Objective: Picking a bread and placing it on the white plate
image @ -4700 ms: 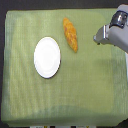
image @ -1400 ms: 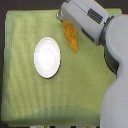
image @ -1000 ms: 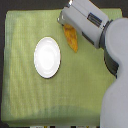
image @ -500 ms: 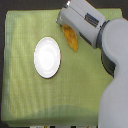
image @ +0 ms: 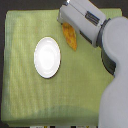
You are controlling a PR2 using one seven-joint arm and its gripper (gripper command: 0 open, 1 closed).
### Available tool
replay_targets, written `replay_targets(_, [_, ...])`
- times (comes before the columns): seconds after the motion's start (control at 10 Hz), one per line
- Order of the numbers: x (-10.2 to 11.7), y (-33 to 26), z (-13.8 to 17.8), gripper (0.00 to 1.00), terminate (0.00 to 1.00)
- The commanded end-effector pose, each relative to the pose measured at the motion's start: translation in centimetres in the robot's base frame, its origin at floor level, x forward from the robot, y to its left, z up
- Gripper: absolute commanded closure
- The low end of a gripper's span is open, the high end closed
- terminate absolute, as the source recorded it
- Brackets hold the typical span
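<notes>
Exterior view: bread (image: 70, 38) at about one o'clock from white plate (image: 47, 57), just apart, long axis running eleven to five. End effector (image: 65, 21) over the loaf's upper end, covering it; opening and hold impossible to tell. Green cloth (image: 30, 105) wide open toward six and nine; far edge of worktop close behind bread.
</notes>
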Motion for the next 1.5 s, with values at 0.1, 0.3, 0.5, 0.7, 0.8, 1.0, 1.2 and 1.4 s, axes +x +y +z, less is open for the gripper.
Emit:
replay_targets(0.1, [-0.7,-1.9,0.9,1.00,0.00])
replay_targets(0.3, [-0.7,-2.2,1.1,1.00,0.00])
replay_targets(0.5, [-0.7,-2.8,1.3,1.00,0.00])
replay_targets(0.7, [-0.8,-3.0,1.4,1.00,0.00])
replay_targets(0.8, [-1.0,-3.2,1.5,1.00,0.00])
replay_targets(1.0, [-1.1,-3.4,1.9,1.00,0.00])
replay_targets(1.2, [-2.3,-3.2,5.6,1.00,0.00])
replay_targets(1.4, [-4.8,-2.9,9.8,1.00,0.00])
